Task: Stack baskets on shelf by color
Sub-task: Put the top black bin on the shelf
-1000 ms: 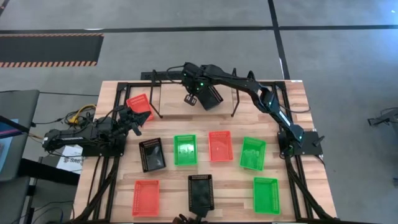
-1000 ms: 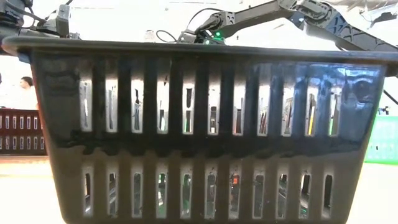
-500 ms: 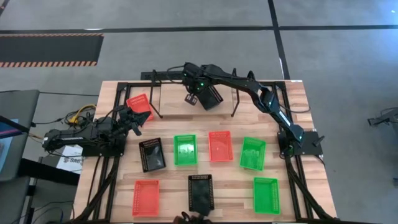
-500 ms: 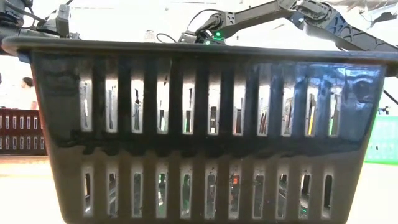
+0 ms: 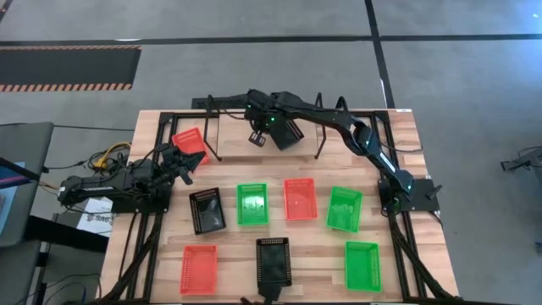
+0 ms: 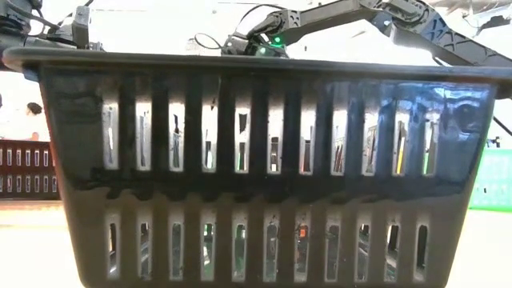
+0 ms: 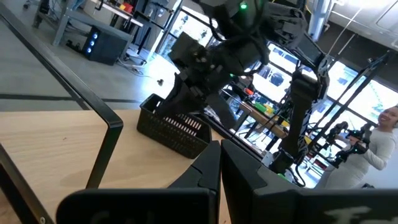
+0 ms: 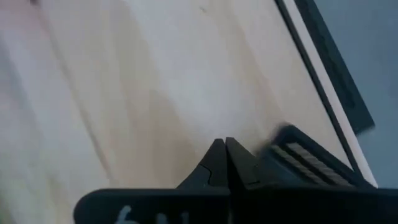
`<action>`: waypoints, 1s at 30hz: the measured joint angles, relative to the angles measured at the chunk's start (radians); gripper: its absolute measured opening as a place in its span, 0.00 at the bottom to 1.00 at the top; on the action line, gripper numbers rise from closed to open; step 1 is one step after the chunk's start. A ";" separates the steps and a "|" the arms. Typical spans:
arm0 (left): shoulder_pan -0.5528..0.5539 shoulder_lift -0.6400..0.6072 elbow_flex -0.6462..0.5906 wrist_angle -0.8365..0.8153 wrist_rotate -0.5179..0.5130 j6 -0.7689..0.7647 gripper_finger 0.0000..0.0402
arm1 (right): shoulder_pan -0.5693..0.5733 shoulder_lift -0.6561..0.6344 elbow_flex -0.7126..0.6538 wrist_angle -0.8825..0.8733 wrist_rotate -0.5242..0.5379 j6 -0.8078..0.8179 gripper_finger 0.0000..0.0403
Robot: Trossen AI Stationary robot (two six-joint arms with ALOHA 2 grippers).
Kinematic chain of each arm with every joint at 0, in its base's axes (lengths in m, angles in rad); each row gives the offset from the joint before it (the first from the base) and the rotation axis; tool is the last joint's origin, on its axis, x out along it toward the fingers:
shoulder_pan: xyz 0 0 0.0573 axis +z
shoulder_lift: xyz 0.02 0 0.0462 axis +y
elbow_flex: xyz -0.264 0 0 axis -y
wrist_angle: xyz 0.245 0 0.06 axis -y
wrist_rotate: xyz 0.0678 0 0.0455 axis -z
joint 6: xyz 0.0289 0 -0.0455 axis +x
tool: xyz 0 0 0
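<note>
High view, three green baskets point(image 5: 252, 203), three red-orange point(image 5: 299, 198), three black point(image 5: 207, 210)

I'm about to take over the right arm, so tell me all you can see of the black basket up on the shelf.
The black basket is a small rectangular plastic tray with slatted sides. It sits skewed in the middle of the shelf, at the table's far side. The right gripper, shut, is beside its left end; whether they touch is unclear. In the left wrist view the basket seems to rest on bare wood, nothing stacked in it.
</note>
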 joint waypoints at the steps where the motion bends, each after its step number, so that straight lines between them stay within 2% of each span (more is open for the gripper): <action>1: 0.000 0.000 0.000 0.000 0.000 0.000 0.00 | 0.004 0.000 0.000 0.008 -0.034 -0.002 0.00; 3: 0.000 0.000 0.000 0.000 0.000 0.000 0.00 | 0.011 0.000 0.000 0.010 -0.122 -0.002 0.00; 5: 0.000 0.000 0.000 0.000 0.000 0.000 0.00 | 0.016 0.006 0.000 0.009 -0.156 -0.003 0.00; 14: 0.000 0.000 0.000 -0.002 0.002 -0.024 0.00 | 0.028 0.075 -0.003 -0.058 -0.036 -0.009 0.00; 21: 0.000 0.000 0.000 -0.002 0.002 -0.025 0.00 | 0.023 0.086 -0.003 -0.010 0.074 -0.015 0.00; 30: 0.000 0.000 0.000 -0.002 0.003 -0.025 0.00 | -0.007 0.085 -0.003 0.009 0.151 -0.021 0.00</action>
